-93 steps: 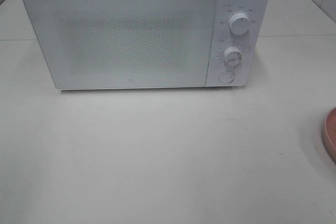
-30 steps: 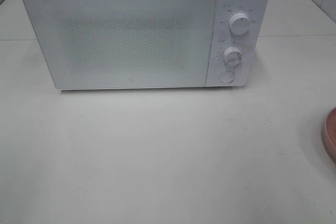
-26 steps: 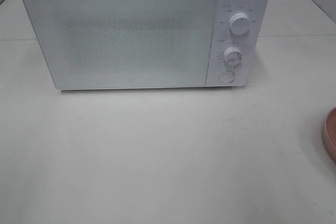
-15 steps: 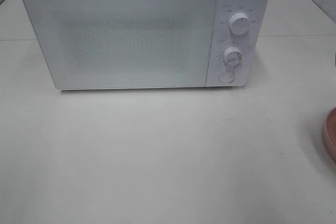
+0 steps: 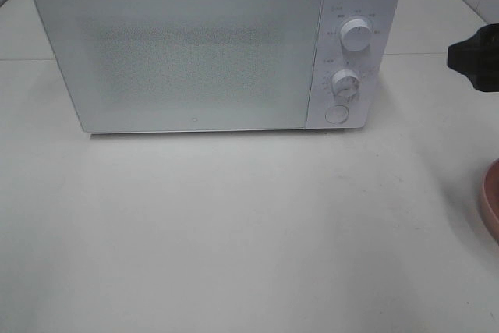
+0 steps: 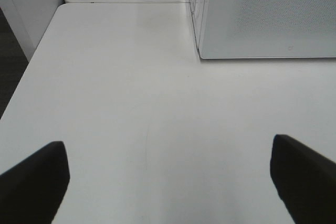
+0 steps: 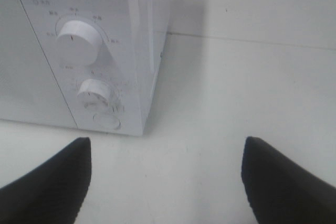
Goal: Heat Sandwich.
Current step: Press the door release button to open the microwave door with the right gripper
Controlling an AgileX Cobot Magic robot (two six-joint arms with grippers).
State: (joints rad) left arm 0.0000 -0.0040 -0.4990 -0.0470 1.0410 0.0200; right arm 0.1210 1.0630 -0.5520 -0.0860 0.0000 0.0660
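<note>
The sandwich is out of view. Only the rim of a pink plate shows at the right edge of the table. The white microwave stands at the back with its door shut. My right gripper reaches in from the right edge, level with the control panel. In the right wrist view the right gripper is open and empty, facing the microwave's right front corner. Over bare table left of the microwave, my left gripper is open and empty.
The panel carries an upper knob, a lower knob and a round button. White tabletop stretches in front of the microwave. The table's left edge drops to a dark floor.
My right gripper has come into the exterior high view at the right edge. The microwave and the plate have not moved.
</note>
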